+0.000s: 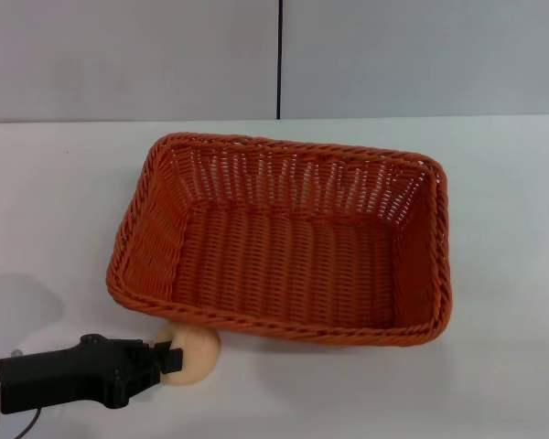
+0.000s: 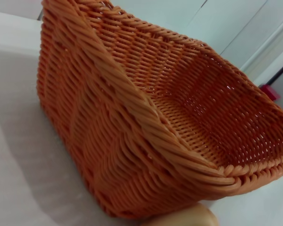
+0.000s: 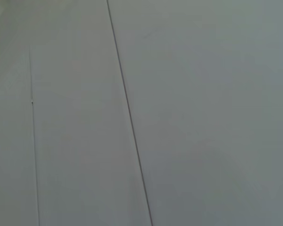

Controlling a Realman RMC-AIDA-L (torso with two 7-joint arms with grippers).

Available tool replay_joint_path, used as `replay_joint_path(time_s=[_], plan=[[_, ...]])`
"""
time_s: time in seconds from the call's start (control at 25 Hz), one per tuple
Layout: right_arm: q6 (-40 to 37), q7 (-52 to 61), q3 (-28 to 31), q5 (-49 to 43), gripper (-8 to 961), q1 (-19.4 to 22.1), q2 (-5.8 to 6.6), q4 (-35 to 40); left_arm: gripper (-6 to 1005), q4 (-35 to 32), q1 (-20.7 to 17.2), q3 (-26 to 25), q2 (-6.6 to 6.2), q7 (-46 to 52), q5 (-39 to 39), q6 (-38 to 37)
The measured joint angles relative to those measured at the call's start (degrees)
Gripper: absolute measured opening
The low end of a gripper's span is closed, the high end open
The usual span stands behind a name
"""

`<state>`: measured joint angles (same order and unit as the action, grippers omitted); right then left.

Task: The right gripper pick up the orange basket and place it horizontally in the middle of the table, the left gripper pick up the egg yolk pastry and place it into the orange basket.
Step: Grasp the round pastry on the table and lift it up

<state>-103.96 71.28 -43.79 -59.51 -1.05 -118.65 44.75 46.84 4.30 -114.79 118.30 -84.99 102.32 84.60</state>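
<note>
The orange basket (image 1: 284,242) lies flat and lengthwise in the middle of the white table (image 1: 55,201), its open side up and nothing inside. It fills the left wrist view as the orange basket (image 2: 146,117). The egg yolk pastry (image 1: 194,355) rests on the table against the basket's near left corner, partly under the rim. Only the top of the egg yolk pastry (image 2: 184,218) shows in the left wrist view. My left gripper (image 1: 171,357) reaches in from the lower left and touches the pastry's left side. The right gripper is out of view.
A grey wall (image 1: 393,55) with a dark vertical seam (image 1: 279,55) rises behind the table's far edge. The right wrist view shows only grey panels (image 3: 203,113). Bare tabletop lies left and right of the basket.
</note>
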Motion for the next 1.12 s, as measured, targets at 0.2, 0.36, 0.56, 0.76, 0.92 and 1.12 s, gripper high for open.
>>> replay_joint_path(time_s=[0.2, 0.36, 0.56, 0.76, 0.92, 1.12], plan=[[-0.02, -0.07, 0.37, 0.0, 491, -0.32, 0.0, -1.09, 127, 0.01, 0.05, -0.08, -0.04, -0.07, -0.12, 0.05], [-0.02, -0.09, 0.37, 0.0, 491, -0.38, 0.0, -1.25, 116, 0.46, 0.09, -2.15, -0.31, 0.14, 0.16, 1.47], [-0.1, -0.1, 0.38, 0.0, 492, -0.41, 0.0, -1.25, 105, 1.61, 0.1, -8.95, -1.02, 0.97, 3.6, 3.29], [-0.15, -0.1, 0.47, 0.0, 492, -0.59, 0.0, -1.23, 102, 7.06, 0.11, -18.9, -1.11, 2.37, 9.82, 5.49], [-0.33, -0.09, 0.47, 0.0, 492, -0.88, 0.0, -1.23, 101, 10.12, 0.81, -21.47, -1.41, 3.79, 12.17, 7.0], [-0.78, -0.09, 0.52, 0.0, 492, -1.17, -0.06, -1.31, 102, 9.09, 3.48, -21.23, -1.69, 3.55, 15.99, 11.37]])
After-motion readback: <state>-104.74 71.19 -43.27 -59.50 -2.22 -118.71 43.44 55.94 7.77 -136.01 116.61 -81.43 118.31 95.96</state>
